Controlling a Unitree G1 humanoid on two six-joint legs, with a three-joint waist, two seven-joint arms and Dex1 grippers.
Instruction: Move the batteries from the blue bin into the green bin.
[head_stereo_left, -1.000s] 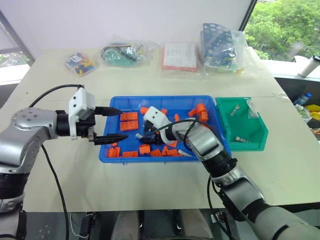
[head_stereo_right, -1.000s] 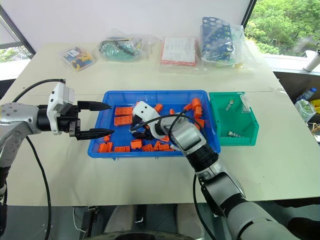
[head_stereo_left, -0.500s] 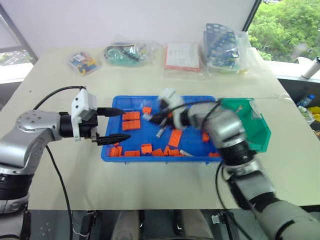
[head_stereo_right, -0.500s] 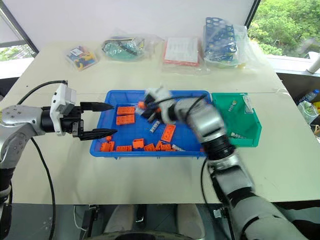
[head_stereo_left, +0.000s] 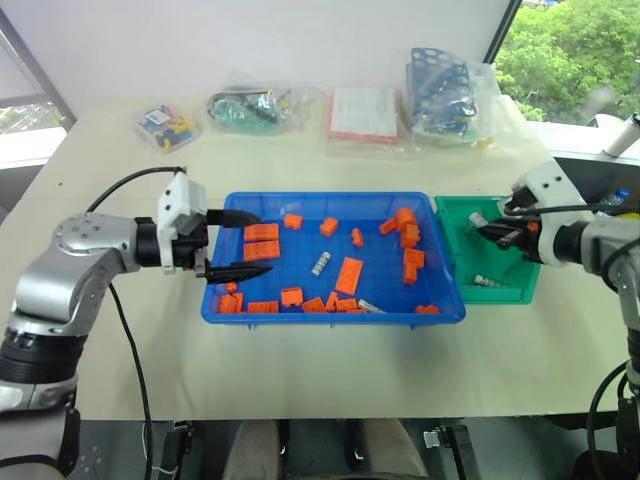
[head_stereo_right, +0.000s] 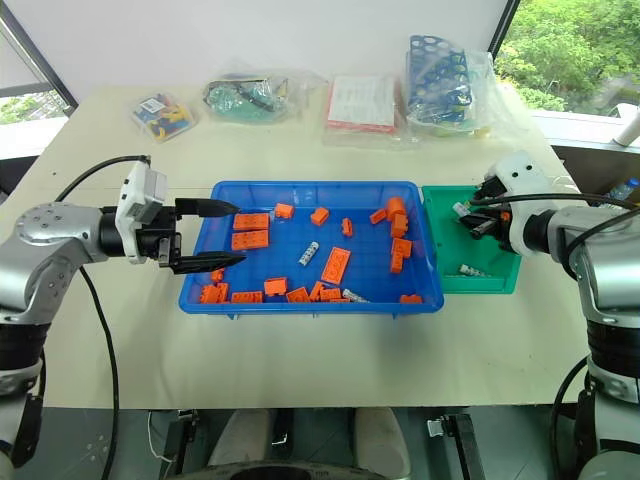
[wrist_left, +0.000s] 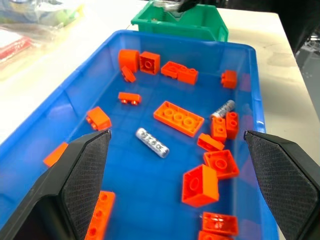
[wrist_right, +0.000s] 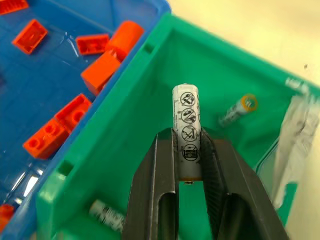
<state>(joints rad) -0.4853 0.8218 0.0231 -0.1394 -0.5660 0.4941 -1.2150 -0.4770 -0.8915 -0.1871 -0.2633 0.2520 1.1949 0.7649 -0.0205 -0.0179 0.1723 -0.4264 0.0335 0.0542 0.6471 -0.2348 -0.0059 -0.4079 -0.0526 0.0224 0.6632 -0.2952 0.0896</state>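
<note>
Right wrist view is showing one battery (wrist_right: 185, 131) pinched upright between the two black fingers (wrist_right: 159, 200) of the right gripper (wrist_right: 186, 165), its lower end showing between them and its printed wrap facing the camera. That gripper is hanging over the green bin (wrist_right: 125, 150), which is taken here as the landmark. Inside the green bin two more batteries are lying loose: one (wrist_right: 237, 109) near the far wall, beside a clear plastic scrap (wrist_right: 292, 135) that is running off the frame, and one (wrist_right: 107, 214) near the front corner, partly cut off behind the finger. In the head views the held battery is a small pale shape at the right gripper's fingertips.

Just beside the green bin, on its left side and touching it, the blue bin (head_stereo_left: 330, 318) is sitting with two batteries left among the scattered orange blocks (head_stereo_left: 349, 273): one (wrist_left: 151, 142) near the middle and one (wrist_left: 223, 108) closer to the front rim.

At the blue bin's far side from the green bin, the left gripper (head_stereo_left: 237, 243) is hovering with its jaws spread wide and nothing between them, the fingertips reaching just over the rim.

Behind both bins, clear bags of parts (head_stereo_left: 248, 107) are lying along the table (head_stereo_left: 300, 370); their contents are hard to read through the plastic.
</note>
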